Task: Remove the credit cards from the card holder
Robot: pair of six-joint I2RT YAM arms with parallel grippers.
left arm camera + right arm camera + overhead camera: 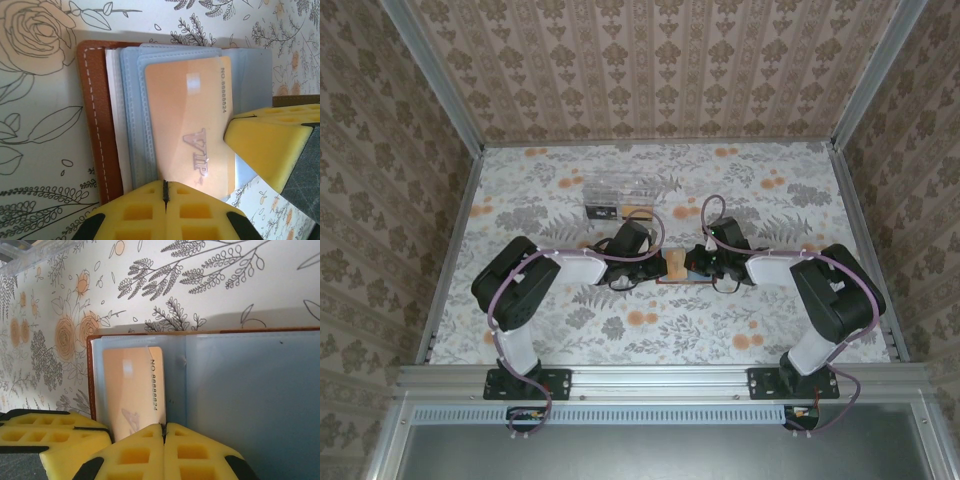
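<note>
The card holder point(677, 268) lies open on the flowered table, brown rim point(92, 125) out and blue-grey inner faces point(250, 400) up. A pale orange credit card point(185, 125) marked VIP sticks partly out of a left-hand pocket point(130, 385). My left gripper point(165, 186) is shut, its yellow tips down on the holder at the card's near corner point(656, 272). My right gripper point(163, 429) is shut too, with its tips at the card's numbered edge point(698, 268). Whether it pinches the card is not clear. White slips show behind the pockets.
A clear plastic box point(620, 197) stands behind the card holder, toward the back of the table. Metal rails and patterned walls close in the table on three sides. The two grippers sit tip to tip over the holder.
</note>
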